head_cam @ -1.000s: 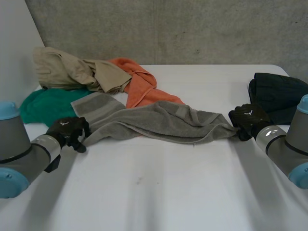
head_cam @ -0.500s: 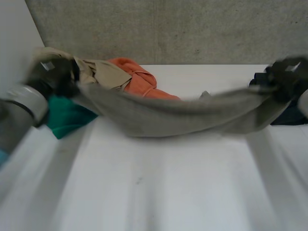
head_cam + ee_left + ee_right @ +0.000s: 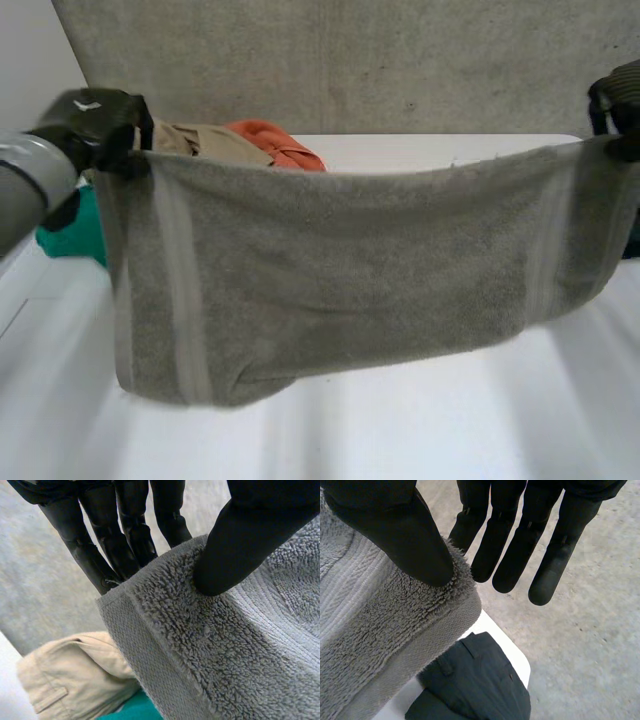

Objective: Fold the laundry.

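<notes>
We are pinching the grey towel (image 3: 330, 270) by both top corners, left hand (image 3: 95, 125) and right hand (image 3: 620, 100) alike. We judge it best kept level and taut while lowering it to the bench (image 3: 430, 150).

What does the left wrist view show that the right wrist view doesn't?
Left wrist: the left hand pinching a corner of the towel, with a beige garment and a green cloth beyond it. Right wrist: the right hand pinching another corner, with a black garment beyond. Both: the grey towel, clamped between thumb and fingers.
</notes>
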Controlling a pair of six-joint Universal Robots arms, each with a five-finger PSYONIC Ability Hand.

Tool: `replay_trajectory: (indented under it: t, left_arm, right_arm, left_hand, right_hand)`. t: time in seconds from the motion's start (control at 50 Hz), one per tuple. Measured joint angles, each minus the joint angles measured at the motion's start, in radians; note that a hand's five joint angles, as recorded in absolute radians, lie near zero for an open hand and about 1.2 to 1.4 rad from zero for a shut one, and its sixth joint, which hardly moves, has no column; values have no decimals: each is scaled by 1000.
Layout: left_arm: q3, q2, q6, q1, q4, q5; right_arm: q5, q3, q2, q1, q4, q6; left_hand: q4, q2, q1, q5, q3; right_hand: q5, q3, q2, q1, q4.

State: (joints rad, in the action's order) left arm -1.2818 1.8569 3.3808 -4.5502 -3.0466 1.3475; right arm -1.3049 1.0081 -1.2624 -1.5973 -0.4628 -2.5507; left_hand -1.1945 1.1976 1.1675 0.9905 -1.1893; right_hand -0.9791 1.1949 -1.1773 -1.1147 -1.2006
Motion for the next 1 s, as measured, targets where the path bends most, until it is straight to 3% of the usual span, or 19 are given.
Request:
replay_trajectory:
  t: [0.12,0.24,0.34,0.52,0.74,0.88,1.0]
  left_arm:
    - [210,169,38,59,-218,61]
    - [407,194,-36,97,-516,173]
    - [408,148,-107,103,-641,223]
    - [100,45,-170,75,-649,198]
    - [-462,-38,-165,26,-666,53]
    - [-736,-112,-60,-24,-634,-69]
    - [-872,-237,113,-109,-415,-177]
  right_arm:
    - [-76,-28,108,-58,401,-24]
    - [-174,-57,121,-85,922,-135]
    - [-196,-43,87,-90,1074,-200]
    - [-170,63,40,-67,867,-235]
    - [17,451,-12,5,579,-183]
    - [85,677,-41,63,465,54]
    - [84,759,-110,142,212,319]
  left_hand:
    - [-3,1,0,0,-1]
    - [-3,1,0,0,-1]
    - [-3,1,0,0,-1]
    - [-3,2,0,0,-1]
    - [-3,2,0,0,-1]
    - [-3,2,0,0,-1]
    - [-3,2,0,0,-1]
  right_hand:
    - [0,0,0,0,0]
    - [0,0,0,0,0]
    - [0,0,0,0,0]
    - [0,0,0,0,0]
    - [0,0,0,0,0]
    - [0,0,0,0,0]
    - [0,0,0,0,0]
